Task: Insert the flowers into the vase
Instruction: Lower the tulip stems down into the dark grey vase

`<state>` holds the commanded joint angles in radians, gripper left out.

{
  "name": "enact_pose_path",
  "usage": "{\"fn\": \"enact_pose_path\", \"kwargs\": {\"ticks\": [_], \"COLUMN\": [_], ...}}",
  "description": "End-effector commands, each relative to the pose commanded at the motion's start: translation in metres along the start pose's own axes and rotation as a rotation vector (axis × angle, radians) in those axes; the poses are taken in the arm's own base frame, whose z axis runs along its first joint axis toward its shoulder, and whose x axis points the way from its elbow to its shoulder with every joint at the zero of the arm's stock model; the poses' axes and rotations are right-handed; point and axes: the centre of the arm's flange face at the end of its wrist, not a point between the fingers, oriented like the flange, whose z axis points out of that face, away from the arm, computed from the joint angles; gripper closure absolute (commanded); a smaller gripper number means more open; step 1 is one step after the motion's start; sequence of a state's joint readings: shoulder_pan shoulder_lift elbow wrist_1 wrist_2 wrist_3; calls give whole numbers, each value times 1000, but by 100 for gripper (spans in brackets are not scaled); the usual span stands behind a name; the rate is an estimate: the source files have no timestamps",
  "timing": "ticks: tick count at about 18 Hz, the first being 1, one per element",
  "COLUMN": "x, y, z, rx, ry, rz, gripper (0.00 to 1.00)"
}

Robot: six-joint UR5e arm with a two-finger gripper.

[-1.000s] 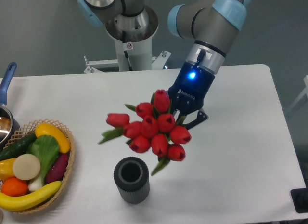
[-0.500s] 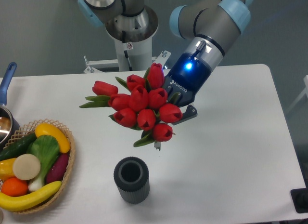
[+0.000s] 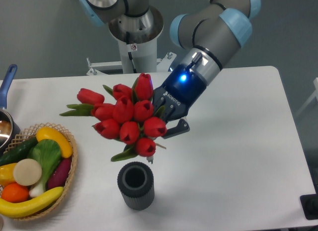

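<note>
The flowers [image 3: 124,115], a bunch of red tulip buds with green leaves, are held in the air over the table, tilted with the buds toward the camera and to the left. My gripper [image 3: 166,122] is shut on the stems behind the buds; its fingers are mostly hidden by the bunch. The vase [image 3: 135,185], a short dark grey ribbed cylinder, stands upright and empty near the front edge. The bunch's lowest bud hangs just above and slightly right of the vase's rim, apart from it.
A wicker basket [image 3: 72,164] of toy produce sits at the front left. A pot with a blue handle [image 3: 7,82] is at the left edge. The robot base [image 3: 134,42] stands behind the table. A black object [image 3: 310,207] sits at the front right corner.
The arm has carried the flowers left and lifted them, rotating the bunch; it now hangs over the vase instead of to its right.
</note>
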<state>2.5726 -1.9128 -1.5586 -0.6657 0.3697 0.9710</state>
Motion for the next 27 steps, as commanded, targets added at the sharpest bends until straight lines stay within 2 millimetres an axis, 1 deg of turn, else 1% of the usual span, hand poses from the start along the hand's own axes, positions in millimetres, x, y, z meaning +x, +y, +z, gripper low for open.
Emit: {"fn": "enact_pose_path", "kwargs": {"ticks": [2,5,8,11,14,16,19,21,23,27], "x": [0,-4,-4,-6,-7,-7,-10,-8,-7,-10], "y": [2,10,19,23,36,41,49,54,58,72], "z": [6,10,20,23,37,43,48,56,59,65], "rx": [-2,-7,-12,-18,-42,-45,-48,-52,-53,-59], "ry": [8,13,28,28,38,47,53,65,70,72], "rz": [-2,-16,-27,-33,-44,-50,-61,-69,-73,-80], "gripper": [89,89,89,89,89,89,89,89,89,89]}}
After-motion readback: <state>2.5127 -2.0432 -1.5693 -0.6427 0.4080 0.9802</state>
